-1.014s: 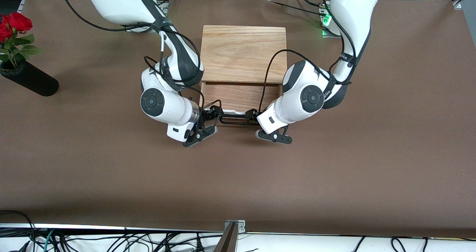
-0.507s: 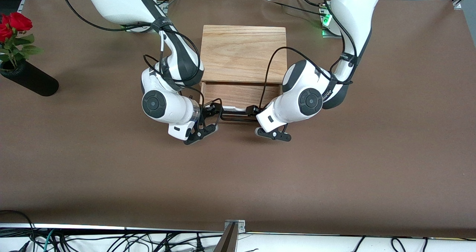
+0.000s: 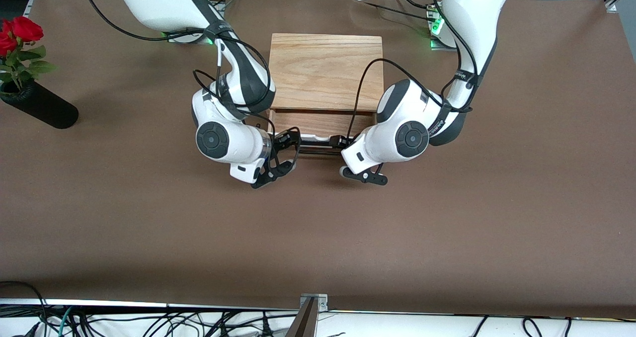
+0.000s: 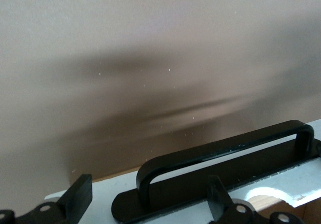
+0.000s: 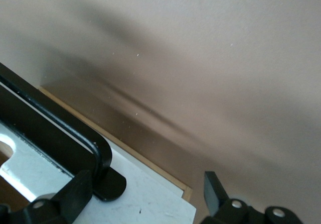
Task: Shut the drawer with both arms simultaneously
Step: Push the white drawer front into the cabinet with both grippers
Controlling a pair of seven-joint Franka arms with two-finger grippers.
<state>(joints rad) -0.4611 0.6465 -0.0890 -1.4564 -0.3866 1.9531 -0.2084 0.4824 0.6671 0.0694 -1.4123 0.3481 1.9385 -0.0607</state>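
Note:
The light oak box (image 3: pixel 325 71) stands in the middle of the table between both arms. Its drawer (image 3: pixel 318 123) sticks out a short way toward the front camera, with a strip of wood inside showing. My left gripper (image 3: pixel 337 141) is open at the end of the black bar handle (image 4: pixel 225 148), its fingers (image 4: pixel 75 199) spread over the white front panel (image 4: pixel 105 204). At the handle's (image 5: pixel 50 128) end nearer the right arm, my right gripper (image 3: pixel 287 139) is also open, fingers (image 5: pixel 213 189) straddling the panel's corner (image 5: pixel 150 194). Neither gripper holds anything.
A black vase with red roses (image 3: pixel 37 106) lies at the right arm's end of the table. Brown cloth (image 3: pixel 318 237) covers the table from the drawer to the front edge. Cables hang below that edge.
The drawer has slid farther into the box, so less of its inside shows. Both grippers have moved toward the box with the front panel.

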